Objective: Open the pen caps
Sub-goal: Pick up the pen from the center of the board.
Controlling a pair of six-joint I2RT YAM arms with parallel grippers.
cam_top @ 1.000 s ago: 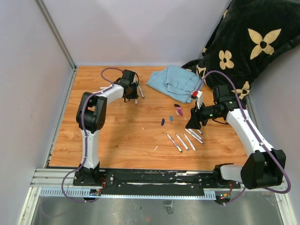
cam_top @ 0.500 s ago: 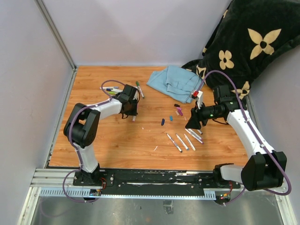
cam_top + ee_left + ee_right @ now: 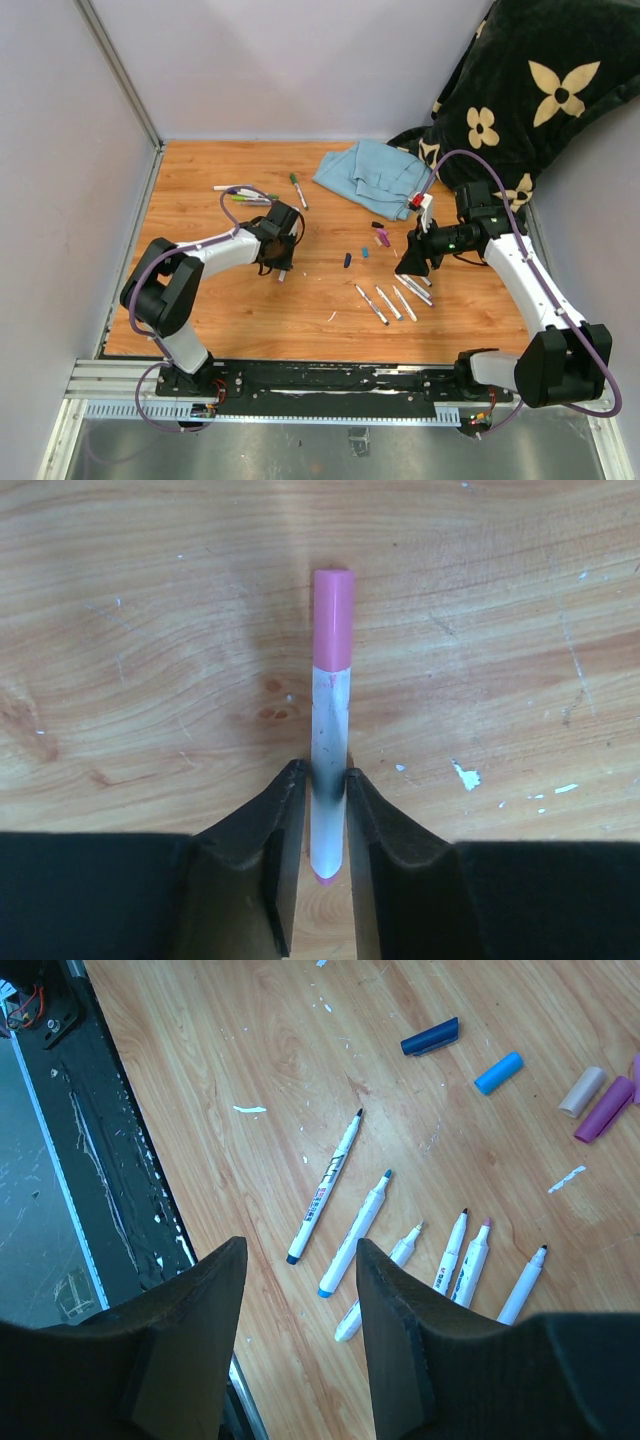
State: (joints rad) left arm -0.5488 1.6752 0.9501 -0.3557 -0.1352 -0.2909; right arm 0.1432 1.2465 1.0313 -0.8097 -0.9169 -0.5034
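Observation:
My left gripper (image 3: 279, 262) is shut on the white barrel of a marker (image 3: 329, 742), and its pink cap (image 3: 333, 620) sticks out past the fingertips just above the wood. My right gripper (image 3: 412, 260) is open and empty, and hovers over several uncapped white markers (image 3: 368, 1222) lying side by side (image 3: 388, 303). Loose caps lie beyond them: a dark blue one (image 3: 430, 1037), a light blue one (image 3: 498, 1072), a beige one (image 3: 581, 1091) and a purple one (image 3: 604, 1109). Several capped markers (image 3: 250, 198) lie at the far left.
A light blue cloth (image 3: 375, 175) lies at the back centre. A black blanket with cream flowers (image 3: 520, 90) drapes over the back right corner. Grey walls close in the wooden table (image 3: 200, 310) on the left and at the back.
My left gripper has carried the pink-capped marker from the back of the table toward the front, away from the other capped markers. The right arm has not moved.

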